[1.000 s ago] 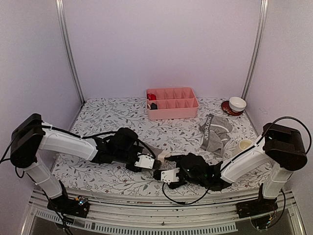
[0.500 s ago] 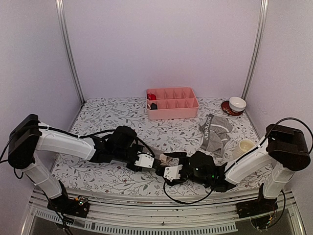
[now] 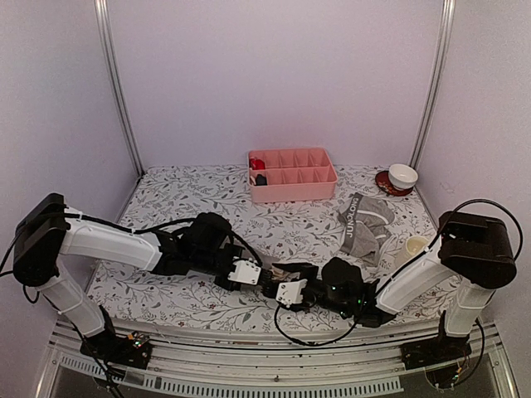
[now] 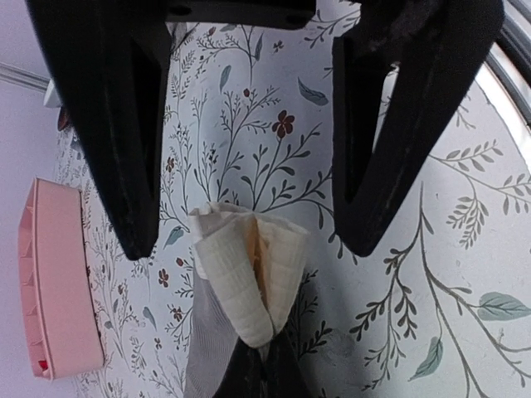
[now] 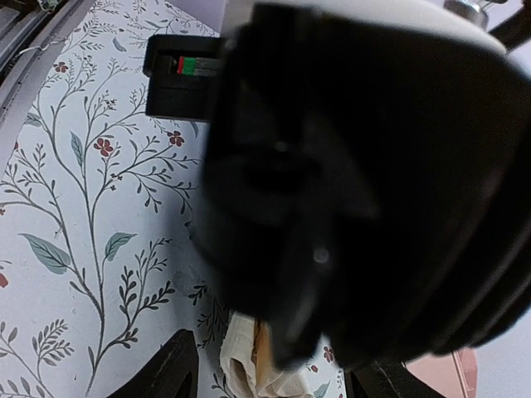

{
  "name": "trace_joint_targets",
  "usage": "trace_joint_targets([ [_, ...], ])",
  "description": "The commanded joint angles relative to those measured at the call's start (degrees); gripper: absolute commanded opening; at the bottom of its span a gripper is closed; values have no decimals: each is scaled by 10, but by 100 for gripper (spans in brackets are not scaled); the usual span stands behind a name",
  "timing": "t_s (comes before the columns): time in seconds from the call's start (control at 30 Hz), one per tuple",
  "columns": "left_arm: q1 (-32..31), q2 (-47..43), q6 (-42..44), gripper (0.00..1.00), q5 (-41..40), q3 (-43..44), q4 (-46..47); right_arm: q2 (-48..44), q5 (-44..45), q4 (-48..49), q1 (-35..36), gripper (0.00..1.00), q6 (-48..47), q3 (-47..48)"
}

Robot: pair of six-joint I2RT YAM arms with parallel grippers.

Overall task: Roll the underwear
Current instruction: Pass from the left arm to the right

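The briefs (image 4: 245, 278) sit as a folded strip, not yet rolled, near the front edge of the table (image 3: 182, 199), between my two arms, pale waistband outermost. Its long axis runs from one wrist towards the other, roughly along that edge. My left gripper (image 4: 255, 373) is clamped on its own end of the waistband, with pale cloth bunched at the tips. The right gripper (image 4: 249, 240) meets it head-on from the opposite side. Its jaws are parted and straddle the free end, a finger just beside each flank, not pinching as far as I can see. I judge the right hand is the one to close next. The boxer-briefs (image 3: 365, 222) lie well apart, back right.
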Motion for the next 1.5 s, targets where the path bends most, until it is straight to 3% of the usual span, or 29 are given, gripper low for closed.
trace_joint_targets([
  [0.0, 7, -17, -1, 0, 14, 3, 1, 18, -17, 11, -5, 61, 12, 13],
  [0.13, 7, -15, -1, 0, 15, 3, 3, 20, -18, -1, -6, 59, 17, 19],
  [0.33, 6, -14, -2, 0, 17, 3, 3, 23, -30, -24, -8, 46, 23, 30],
  [0.63, 7, -14, 0, 0, 21, 1, 3, 40, -21, -40, -9, 36, 27, 44],
  [1.07, 6, -19, 4, 0, 25, -5, 3, 60, 22, -57, -15, 34, 32, 66],
  [1.23, 7, -24, 1, 0, 27, -12, 11, 49, 7, -61, -16, 52, 44, 59],
  [1.47, 13, -33, -5, 0, 37, -20, 23, 23, -27, -42, -23, 59, 56, 34],
])
